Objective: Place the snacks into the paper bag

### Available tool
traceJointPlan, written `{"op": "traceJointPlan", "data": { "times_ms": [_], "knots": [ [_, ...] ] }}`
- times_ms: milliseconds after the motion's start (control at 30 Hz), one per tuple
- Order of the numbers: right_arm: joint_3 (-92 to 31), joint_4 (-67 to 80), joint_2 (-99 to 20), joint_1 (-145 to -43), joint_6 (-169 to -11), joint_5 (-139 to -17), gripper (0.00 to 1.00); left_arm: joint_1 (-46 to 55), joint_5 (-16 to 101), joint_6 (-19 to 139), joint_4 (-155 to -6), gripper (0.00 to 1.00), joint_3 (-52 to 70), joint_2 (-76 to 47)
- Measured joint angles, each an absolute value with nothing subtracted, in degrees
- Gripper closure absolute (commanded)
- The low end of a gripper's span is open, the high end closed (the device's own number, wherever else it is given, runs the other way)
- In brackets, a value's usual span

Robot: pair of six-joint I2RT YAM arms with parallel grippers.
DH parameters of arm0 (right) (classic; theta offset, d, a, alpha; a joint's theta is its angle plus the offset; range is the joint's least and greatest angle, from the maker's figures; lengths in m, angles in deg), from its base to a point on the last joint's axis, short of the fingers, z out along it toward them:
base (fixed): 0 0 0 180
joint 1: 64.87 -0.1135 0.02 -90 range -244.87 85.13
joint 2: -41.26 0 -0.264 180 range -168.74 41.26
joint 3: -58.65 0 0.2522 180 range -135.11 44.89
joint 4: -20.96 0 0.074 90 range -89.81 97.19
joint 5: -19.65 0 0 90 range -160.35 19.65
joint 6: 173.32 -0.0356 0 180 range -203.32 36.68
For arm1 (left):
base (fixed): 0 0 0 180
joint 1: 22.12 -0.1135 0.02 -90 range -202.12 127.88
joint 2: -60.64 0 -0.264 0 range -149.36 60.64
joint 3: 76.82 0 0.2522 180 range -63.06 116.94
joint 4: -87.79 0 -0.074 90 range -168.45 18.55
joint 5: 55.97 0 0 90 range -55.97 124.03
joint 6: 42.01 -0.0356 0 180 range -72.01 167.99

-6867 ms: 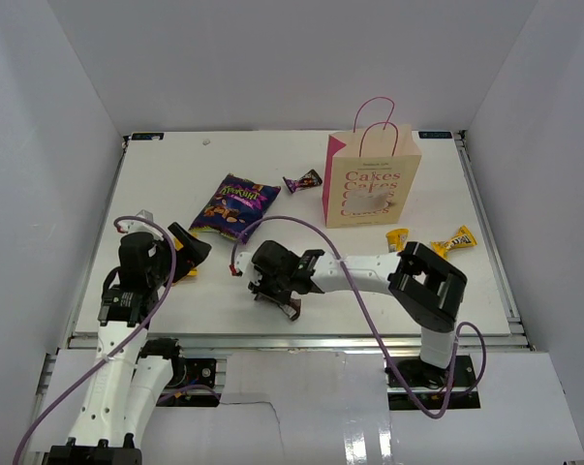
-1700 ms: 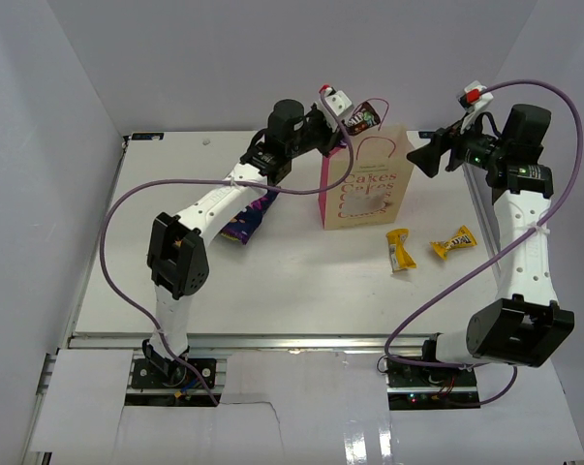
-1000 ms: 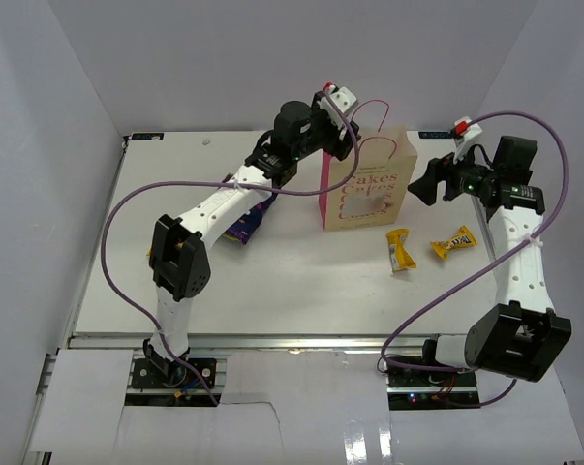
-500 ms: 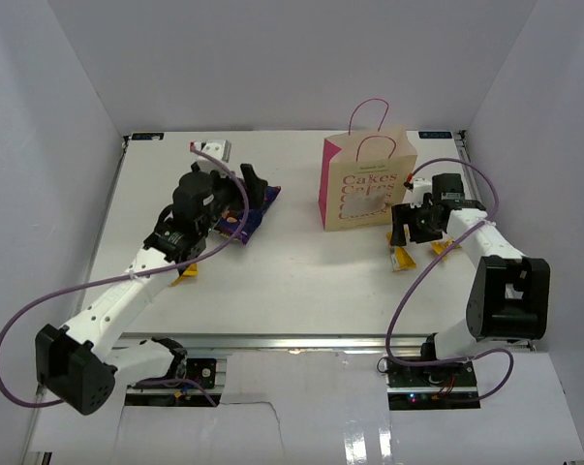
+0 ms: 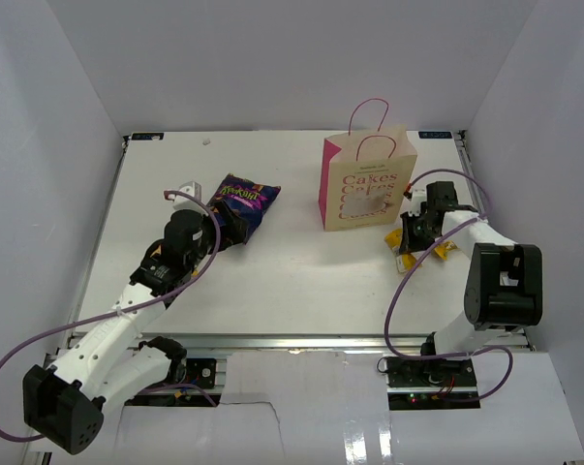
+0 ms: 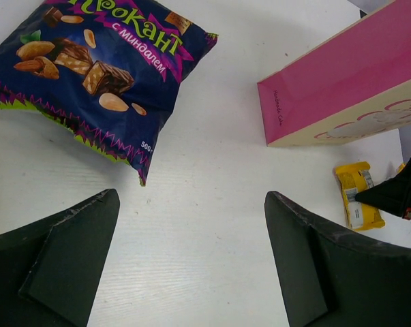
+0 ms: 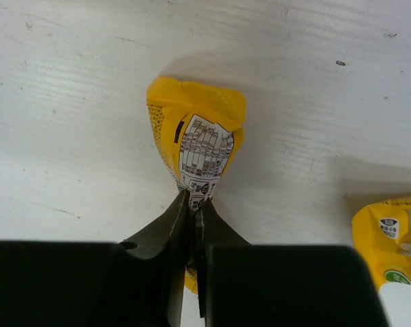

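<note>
Right gripper (image 7: 193, 204): clenched on the middle of a yellow packet (image 7: 198, 129). In the top view this packet lies on the bench (image 5: 292, 276) at 5 o'clock from the paper bag (image 5: 369, 189), near its base. A second packet (image 7: 389, 238) (partly cut off in the wrist view) lies at 3 o'clock of the first, apart from it.

Left gripper (image 6: 189, 199): released, jaws wide, grasping nothing. It is positioned at 7 o'clock of the purple bag (image 6: 103, 68), which lies flat at 9 o'clock from the paper bag, well apart. The paper bag stands upright.
</note>
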State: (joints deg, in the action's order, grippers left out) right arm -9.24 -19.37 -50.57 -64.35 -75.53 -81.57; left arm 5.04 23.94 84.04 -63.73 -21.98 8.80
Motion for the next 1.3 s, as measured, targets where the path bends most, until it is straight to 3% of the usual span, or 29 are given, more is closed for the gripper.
{"op": "traceJointPlan", "data": {
  "times_ms": [300,633,1000,1300],
  "knots": [
    [-9.0,-20.09,-36.14,-59.96,-72.41,-81.55,0.92,5.0,23.24,86.82,-60.8,0.02,-22.24,10.14],
    [-27.25,-13.82,-30.04,-55.9,-68.49,-83.6,0.92,5.0,20.71,89.07,-58.22,0.02,-23.36,13.22],
    [-47.62,-4.84,-44.43,-61.6,-57.24,-111.47,0.86,5.0,20.71,91.52,-57.45,0.02,-23.51,12.87],
    [-52.65,-6.37,-55.46,-64.14,-52.82,-117.75,0.79,5.0,20.71,93.79,-56.12,0.02,-24.49,13.0]
  ]
}}
